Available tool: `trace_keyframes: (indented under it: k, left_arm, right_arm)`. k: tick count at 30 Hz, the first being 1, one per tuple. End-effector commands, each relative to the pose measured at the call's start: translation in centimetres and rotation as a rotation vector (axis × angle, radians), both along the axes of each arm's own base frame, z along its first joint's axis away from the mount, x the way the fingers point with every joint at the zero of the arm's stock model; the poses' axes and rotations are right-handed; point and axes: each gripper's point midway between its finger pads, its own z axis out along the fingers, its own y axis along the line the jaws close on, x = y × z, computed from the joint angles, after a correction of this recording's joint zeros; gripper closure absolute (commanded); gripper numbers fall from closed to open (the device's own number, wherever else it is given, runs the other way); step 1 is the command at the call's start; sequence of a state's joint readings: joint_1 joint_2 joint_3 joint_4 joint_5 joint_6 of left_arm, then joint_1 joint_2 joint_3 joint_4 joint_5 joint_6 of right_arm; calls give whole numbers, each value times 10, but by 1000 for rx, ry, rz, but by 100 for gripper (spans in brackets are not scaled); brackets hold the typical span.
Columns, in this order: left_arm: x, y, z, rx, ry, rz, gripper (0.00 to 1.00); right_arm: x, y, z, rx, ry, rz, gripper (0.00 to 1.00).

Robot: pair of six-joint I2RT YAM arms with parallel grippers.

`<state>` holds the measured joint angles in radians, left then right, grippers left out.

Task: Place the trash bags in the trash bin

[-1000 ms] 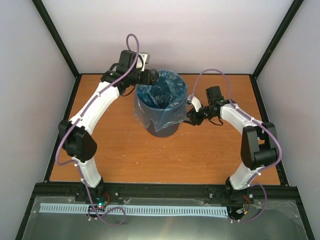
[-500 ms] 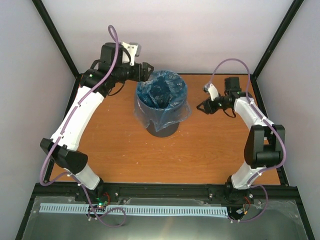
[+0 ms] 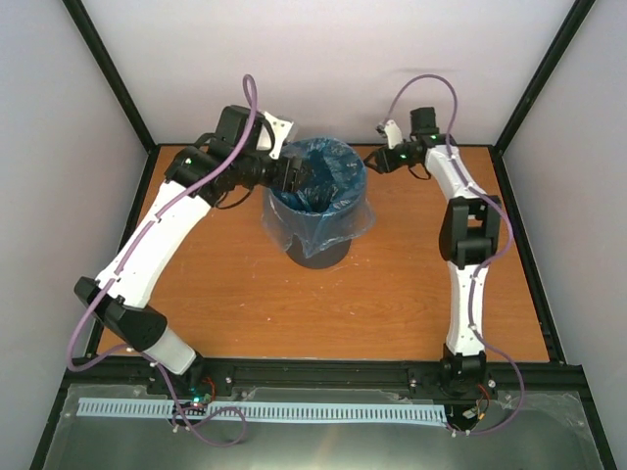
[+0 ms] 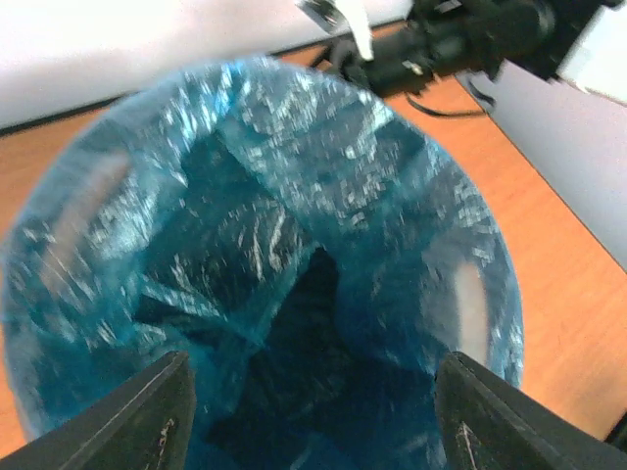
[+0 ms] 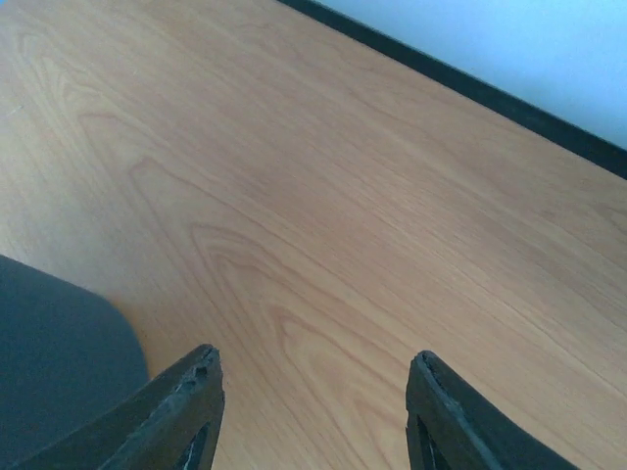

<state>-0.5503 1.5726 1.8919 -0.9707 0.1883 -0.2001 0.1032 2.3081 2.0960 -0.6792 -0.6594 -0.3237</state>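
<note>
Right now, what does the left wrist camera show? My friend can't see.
A crinkly light-blue trash bag fills the view, its mouth wide open, seen from above. The left claw hangs open over it, holding nothing. The right arm is beyond, above the wooden table.

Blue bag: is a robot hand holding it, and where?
No, nothing is held. Both are open: the left gripper hovers over the blue bag lining the bin, and the right gripper is over the table.

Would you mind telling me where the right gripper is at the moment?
In the top view, the right gripper sits open near the table's far edge, just right of the trash bin's rim, with only bare wood between its fingers.
</note>
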Motion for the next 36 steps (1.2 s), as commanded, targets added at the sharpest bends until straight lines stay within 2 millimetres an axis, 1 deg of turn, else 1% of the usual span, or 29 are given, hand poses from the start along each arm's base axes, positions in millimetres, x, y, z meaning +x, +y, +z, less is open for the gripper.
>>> trace_keyframes:
  k: [1,3,4,5,7,9,11,12,13,14,15,16,18,20,22,26,29,32,34,36]
  left_arm:
    - [-32,13,4,26,1,-24,32]
    - [-41,17,2,32,9,-25,32]
    - [-45,20,2,30,9,-24,32]
    - [-48,22,-1,33,17,-20,32]
    - [-53,28,0,32,15,-5,32]
    - [-55,32,-3,45,22,8,32]
    - [-56,36,-8,62,37,19,32]
    - [-58,36,-10,66,48,16,33]
    - [-59,36,-14,69,59,12,33]
    - [-61,35,-16,67,69,5,35]
    - [-63,32,-19,60,83,-6,36]
    - [-66,30,-21,55,95,-19,40]
    - [-72,27,-25,59,112,-41,43]
    - [-78,25,-30,69,124,-53,44]
    - [-81,26,-36,80,134,-55,45]
    - [-76,31,-56,147,166,-31,47]
    - [-69,30,-71,184,200,-15,48]
    - [-61,29,-84,221,209,-10,52]
    - [-56,26,-93,243,227,-14,57]
    - [-51,23,-99,253,240,-17,64]
  right_arm:
    - [-19,63,-8,18,43,158,48]
    - [-31,82,-18,14,49,232,48]
    - [-44,99,-22,13,59,286,49]
    - [-53,109,-26,15,70,323,49]
    - [-73,124,-33,27,90,397,51]
    - [-97,133,-41,29,118,458,52]
    - [-123,140,-39,44,127,528,53]
    - [-139,141,-43,44,143,556,53]
    - [-148,144,-37,42,126,580,53]
    - [-160,144,-36,37,123,601,54]
    - [-172,144,-38,30,130,610,53]
    - [-177,142,-36,24,126,601,53]
    - [-182,135,-29,14,114,583,53]
    - [-183,127,-19,3,98,556,53]
    - [-181,118,-7,-6,80,515,51]
    - [-173,95,21,-99,10,374,47]
    - [-176,70,43,-120,-19,265,43]
    - [-189,42,65,-103,-10,189,41]
    - [-204,26,82,-85,-14,153,41]
    - [-226,22,93,-60,-29,142,40]
